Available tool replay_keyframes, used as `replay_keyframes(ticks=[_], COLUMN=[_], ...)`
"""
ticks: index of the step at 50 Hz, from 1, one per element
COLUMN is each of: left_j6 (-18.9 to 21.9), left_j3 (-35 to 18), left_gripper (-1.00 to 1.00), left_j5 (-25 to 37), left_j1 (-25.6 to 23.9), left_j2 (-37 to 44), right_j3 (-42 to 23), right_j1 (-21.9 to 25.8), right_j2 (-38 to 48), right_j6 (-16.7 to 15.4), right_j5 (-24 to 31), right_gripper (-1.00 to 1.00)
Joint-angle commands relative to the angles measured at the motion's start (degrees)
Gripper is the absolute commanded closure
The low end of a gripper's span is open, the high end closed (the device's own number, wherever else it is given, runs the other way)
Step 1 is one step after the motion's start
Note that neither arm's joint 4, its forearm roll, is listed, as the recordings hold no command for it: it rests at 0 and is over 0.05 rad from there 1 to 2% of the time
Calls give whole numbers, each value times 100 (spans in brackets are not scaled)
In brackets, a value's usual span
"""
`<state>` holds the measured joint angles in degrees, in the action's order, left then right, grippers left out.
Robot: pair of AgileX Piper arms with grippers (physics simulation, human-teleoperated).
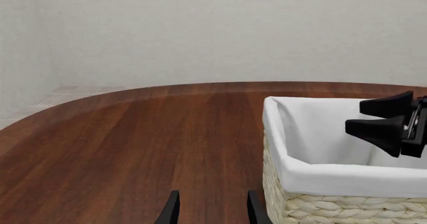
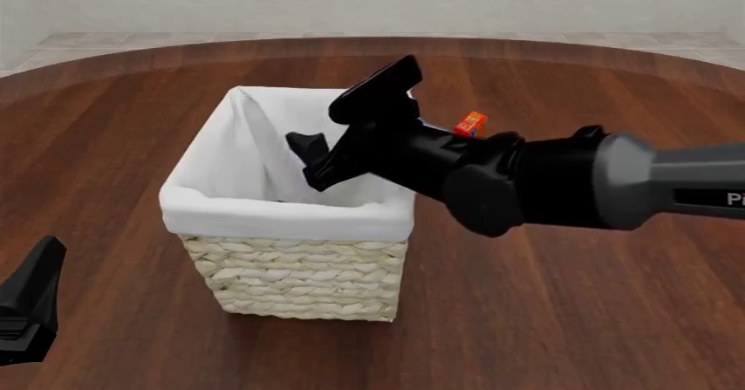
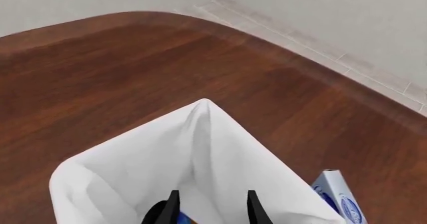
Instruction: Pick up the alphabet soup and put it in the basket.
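R gripper (image 2: 305, 159) inside basket (image 2: 285, 211), fingers apart; grip on anything can't tell. R wrist alone shows blue-white box (image 3: 341, 199) beyond. L gripper (image 1: 210, 209) open, empty, near-left.

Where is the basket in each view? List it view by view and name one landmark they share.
Left wrist view: basket at lower right, one corner showing.
Front view: basket left of centre, whole.
Right wrist view: basket at lower centre, seen from above, cut off at the bottom.
Shared landmark: the right gripper, over the basket's opening in all three.
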<state>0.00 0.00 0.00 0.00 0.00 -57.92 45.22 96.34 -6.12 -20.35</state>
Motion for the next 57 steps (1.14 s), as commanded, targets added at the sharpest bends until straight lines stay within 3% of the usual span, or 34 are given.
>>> replay_keyframes(ticks=[1,9,57], left_j6=[0,0,0], left_j3=[0,0,0], left_gripper=[-100,-100,-100], left_j5=[0,0,0], left_j1=[0,0,0], left_j2=[0,0,0], right_j3=[-1,60,901], right_j1=[-62,-176,-489], right_j2=[-115,-332,-2119], right_j6=[17,181,273], right_j5=[21,37,39], right_gripper=[-100,-100,-100])
